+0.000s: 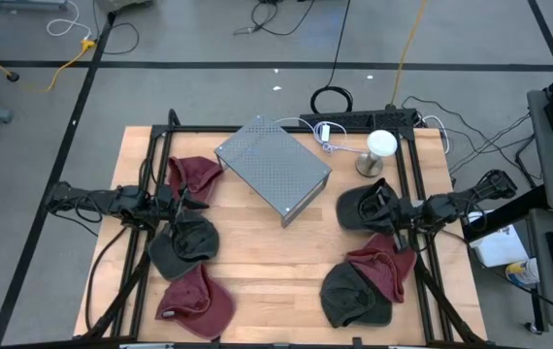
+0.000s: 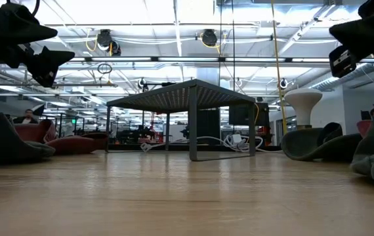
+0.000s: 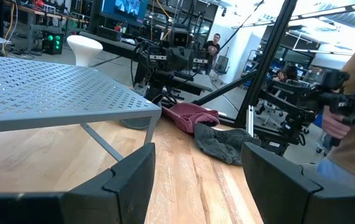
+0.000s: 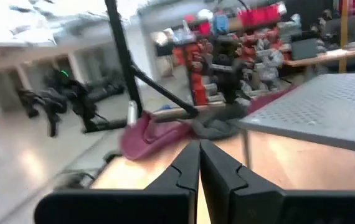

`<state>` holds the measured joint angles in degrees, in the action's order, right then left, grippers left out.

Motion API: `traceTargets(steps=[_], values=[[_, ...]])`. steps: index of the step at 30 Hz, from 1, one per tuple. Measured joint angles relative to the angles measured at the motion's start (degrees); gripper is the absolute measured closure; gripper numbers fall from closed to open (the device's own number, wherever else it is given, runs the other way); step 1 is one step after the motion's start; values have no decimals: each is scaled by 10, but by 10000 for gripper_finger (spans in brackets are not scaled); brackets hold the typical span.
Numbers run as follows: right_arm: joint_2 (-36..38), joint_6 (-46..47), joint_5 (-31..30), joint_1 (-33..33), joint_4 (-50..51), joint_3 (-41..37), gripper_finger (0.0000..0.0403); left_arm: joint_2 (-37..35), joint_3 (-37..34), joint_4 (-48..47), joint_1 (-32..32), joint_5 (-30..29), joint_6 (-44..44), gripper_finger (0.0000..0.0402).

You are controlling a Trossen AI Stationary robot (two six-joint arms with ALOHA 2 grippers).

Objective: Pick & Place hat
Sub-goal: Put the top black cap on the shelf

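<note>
Several hats lie on the wooden table. On the left are a maroon hat [image 1: 194, 177], a dark grey hat [image 1: 181, 242] and another maroon hat [image 1: 197, 301]. On the right are a dark hat [image 1: 364, 206], a maroon hat [image 1: 383, 267] and a dark grey hat [image 1: 354, 294]. My left gripper [image 1: 184, 204] [image 3: 196, 186] is open and hangs above the table between the left hats, facing the right side. My right gripper [image 1: 390, 215] [image 4: 199, 168] is shut and empty. It hovers over the dark hat's edge, and the low view shows it raised well above the table.
A grey perforated metal stand [image 1: 272, 170] [image 2: 180, 95] takes up the table's middle. A white dome-shaped form on a foot [image 1: 378, 150] [image 2: 303, 101] stands near the far right corner. A black frame runs around the table's edge. People sit in the room beyond.
</note>
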<state>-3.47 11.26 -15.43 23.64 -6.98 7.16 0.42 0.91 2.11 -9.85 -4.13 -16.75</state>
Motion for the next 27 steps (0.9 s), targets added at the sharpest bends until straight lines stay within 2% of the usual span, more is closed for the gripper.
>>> traceTargets(steps=[3, 8, 13, 18, 27], values=[[-24, -2, -28, 0, 13, 50, 394, 0, 0, 0, 0, 0, 0, 160], [-94, 1, -28, 0, 71, 130, 394, 0, 0, 0, 0, 0, 0, 160], [-188, 22, -39, 0, 181, 226, 394, 0, 0, -1, 0, 0, 0, 160], [-288, 71, -42, 0, 256, 315, 394, 0, 0, -1, 0, 0, 0, 160], [-412, 207, -7, 0, 292, 405, 394, 0, 0, -1, 0, 0, 0, 160]])
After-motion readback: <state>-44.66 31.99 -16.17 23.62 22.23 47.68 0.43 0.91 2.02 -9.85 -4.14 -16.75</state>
